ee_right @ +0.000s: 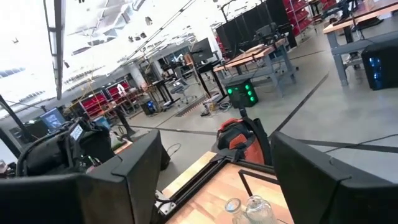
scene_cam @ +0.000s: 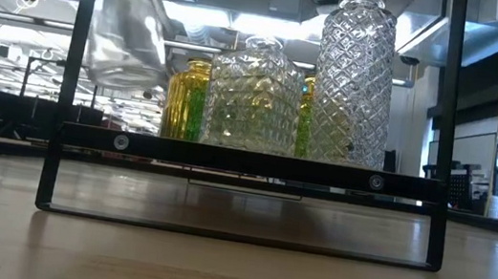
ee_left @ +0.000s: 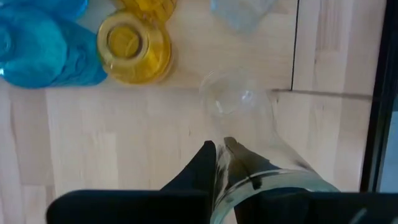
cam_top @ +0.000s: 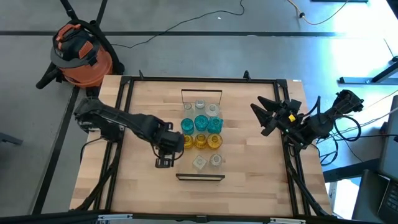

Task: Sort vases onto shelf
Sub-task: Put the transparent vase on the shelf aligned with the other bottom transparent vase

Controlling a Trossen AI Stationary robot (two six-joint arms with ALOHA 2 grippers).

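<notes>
One clear vase (ee_left: 231, 102) is pinched by its rim in the left gripper (ee_left: 219, 149), lifted just beside the shelf (cam_top: 200, 177), likely so it can join the teal vases (cam_top: 200, 124) and yellow vases (cam_top: 200, 141). The right gripper (cam_top: 268, 117) waits wide open, well apart.

the left arm reaches in across the table, its left gripper (cam_top: 166, 155) turned down with fingers (ee_left: 202, 168) pinched nearly together. the right gripper (cam_top: 266, 115) waits at the right edge, fingers spread wide.
</notes>
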